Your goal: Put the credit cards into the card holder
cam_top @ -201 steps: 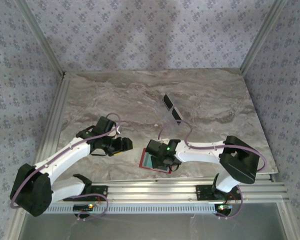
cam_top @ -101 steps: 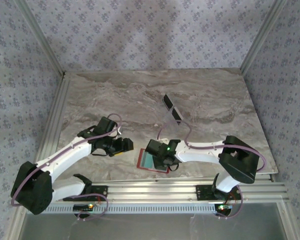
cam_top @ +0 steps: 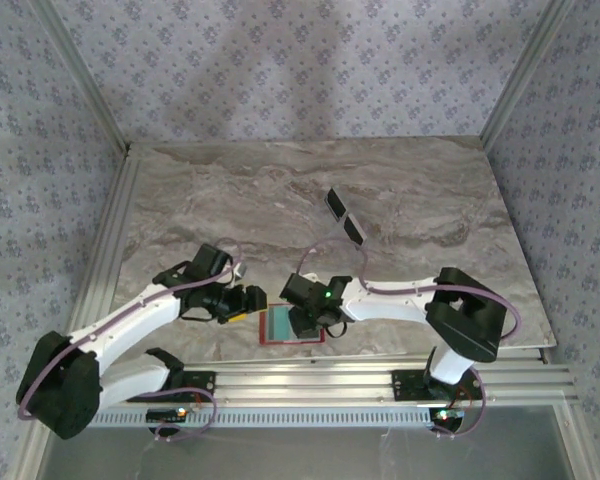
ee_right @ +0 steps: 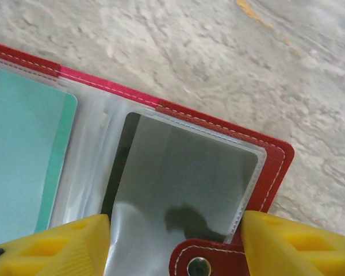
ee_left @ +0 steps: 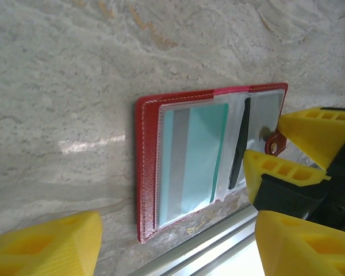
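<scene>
Right half of card holder [cam_top: 264,328] under right hand [cam_top: 307,320], contact unclear.

Part of the card holder [ee_left: 140,172] under the right jaws; teal card [ee_right: 23,149] partly past the picture's left edge.

Top view high, rear, looking down; wrist views close, both sharing card holder [ee_left: 144,172].

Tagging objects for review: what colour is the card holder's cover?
Red; the card holder shows best in the left wrist view.
</scene>
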Robot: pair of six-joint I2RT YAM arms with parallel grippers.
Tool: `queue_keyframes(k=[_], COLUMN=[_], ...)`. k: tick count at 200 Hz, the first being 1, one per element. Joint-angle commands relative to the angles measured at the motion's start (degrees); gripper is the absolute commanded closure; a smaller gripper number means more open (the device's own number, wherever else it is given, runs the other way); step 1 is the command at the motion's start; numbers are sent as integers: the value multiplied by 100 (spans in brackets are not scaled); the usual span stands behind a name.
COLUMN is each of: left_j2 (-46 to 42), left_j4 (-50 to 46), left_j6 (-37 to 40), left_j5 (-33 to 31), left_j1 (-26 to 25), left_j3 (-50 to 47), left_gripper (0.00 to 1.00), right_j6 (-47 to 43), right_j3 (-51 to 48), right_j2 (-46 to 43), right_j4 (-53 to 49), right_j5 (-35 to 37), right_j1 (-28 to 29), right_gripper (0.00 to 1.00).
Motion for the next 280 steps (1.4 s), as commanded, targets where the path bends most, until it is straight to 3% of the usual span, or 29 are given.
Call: queue_keyframes(k=[1, 44, 76, 126, 173, 188, 221, 243, 253, 269, 280], left_j2=[-198, -333, -189, -128, 300, 433, 608, 636, 662, 720, 756], left_j4=[-346, -542, -184, 255, 713, 837, 1016, 1025, 1002, 963, 963], left_j6=[-79, -99, -224, -375, -326, -323, -302, -270, -244, -218, -211], left_j5=[-201, -228, 123, 335, 432, 488, 574, 558, 520, 477, 471], left_j1=[51, 114, 83, -36, -93, -106, -180, -184, -177, -185, -184], left_j3=[-10, -109, -354, -543, -623, -617, -539, -494, -485, -468, -460], left_gripper=[27, 28, 38, 42, 43, 43, 43, 39, 36, 36, 36], right_j6=[-302, -494, -583, -300, -238, -256, -273, -276, -277, -239, -238], right_j3=[91, -369, -654, -523, -700, -758, -893, -908, -881, -841, -843], right_j2=[-130, -911, -1111, -799, -766, -781, -801, -831, -864, -969, -1073], right_j4=[-145, -155, 209, -235, -51, 85, 337, 312, 210, 36, 15], right_j5=[-111, -409, -597, 138, -93, -221, -296, -283, -258, -82, -57], right_j1=[-47, -311, -342, -58, -134, -169, -241, -270, -282, -285, -281], right_gripper=[33, 25, 24, 25, 40, 50, 58, 64, 62, 47, 42])
